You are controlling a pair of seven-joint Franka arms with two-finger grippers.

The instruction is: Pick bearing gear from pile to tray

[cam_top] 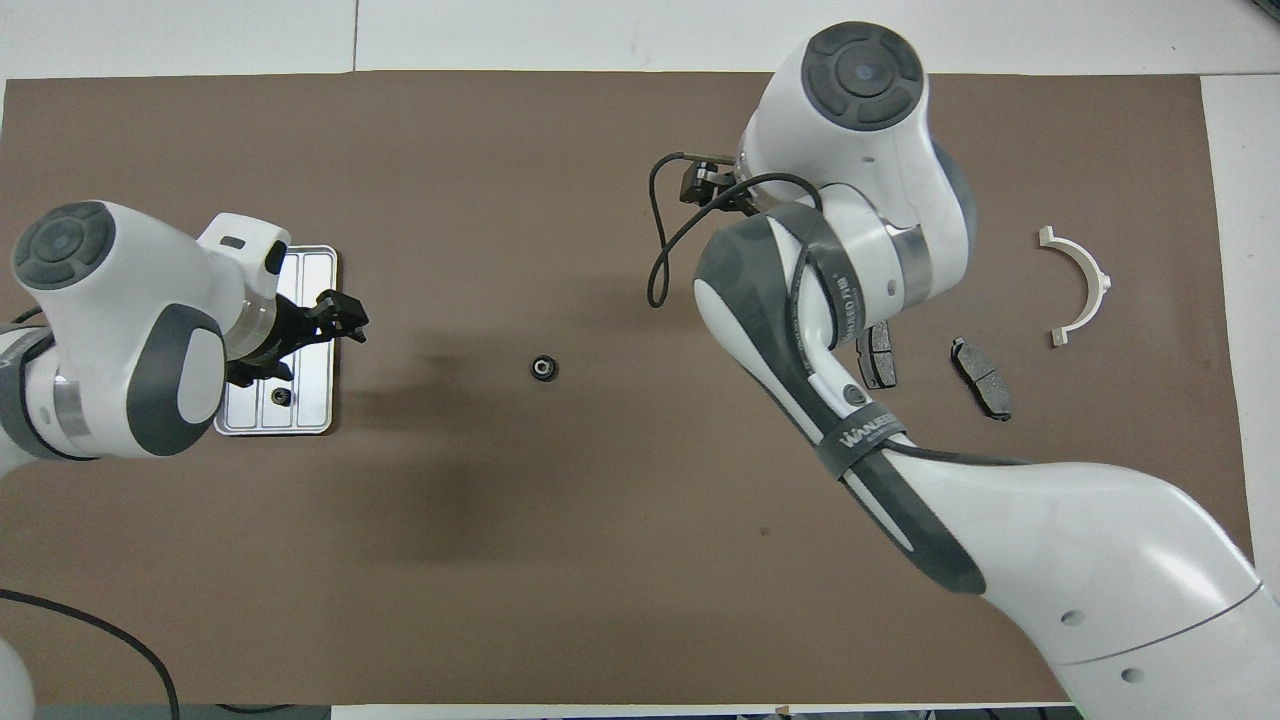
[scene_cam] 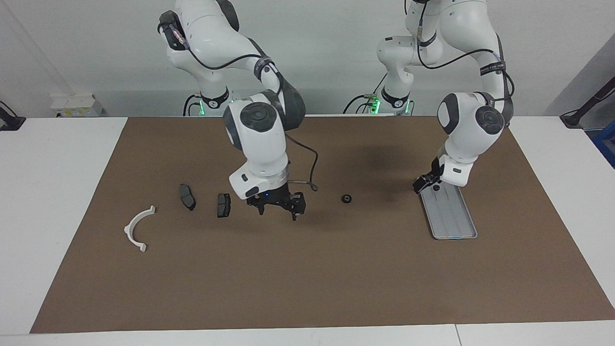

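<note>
You are looking at a wide bare stretch of brown mat (scene_cam: 307,278) running along the bench's edge farthest from the robots, where a tool could pass freely. The right tool (scene_cam: 277,207) is hanging high, clear of the two brake pads (scene_cam: 205,201), with the white bracket (scene_cam: 138,227) lying well apart toward the right arm's end. The lone black gear (scene_cam: 346,198) is sitting in the open between the tools, while the left tool (scene_cam: 427,182) is blocking the tray (scene_cam: 454,218) end nearest the robots.

high facing view, steep overhead, shared mat (scene_cam: 307,269)
</note>
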